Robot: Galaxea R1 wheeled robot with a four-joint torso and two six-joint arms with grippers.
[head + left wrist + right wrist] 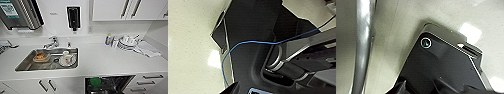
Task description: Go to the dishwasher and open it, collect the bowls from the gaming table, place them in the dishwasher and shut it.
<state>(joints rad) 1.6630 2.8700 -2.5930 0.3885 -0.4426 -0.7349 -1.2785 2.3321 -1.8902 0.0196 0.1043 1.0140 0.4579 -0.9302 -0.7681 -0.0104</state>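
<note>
In the head view the dishwasher (110,84) stands open under the white counter, its dark inside showing at the lower edge. A lime-green bowl (95,81) sits in its rack at the left. The dark bowl is hidden and the gaming table is out of view. Both wrist views look down at pale floor and the robot's own dark base. A dark bit of my left gripper (230,89) and of my right gripper (398,88) pokes into the edge of its wrist view.
A steel sink (25,65) holds an orange dish (40,57) and a white plate (67,60) below the faucet (51,42). Stacked dishes (127,42) and a cloth (148,50) lie on the counter at right. Drawers (150,82) are to the right of the dishwasher. A grey metal bar (362,45) runs through the right wrist view.
</note>
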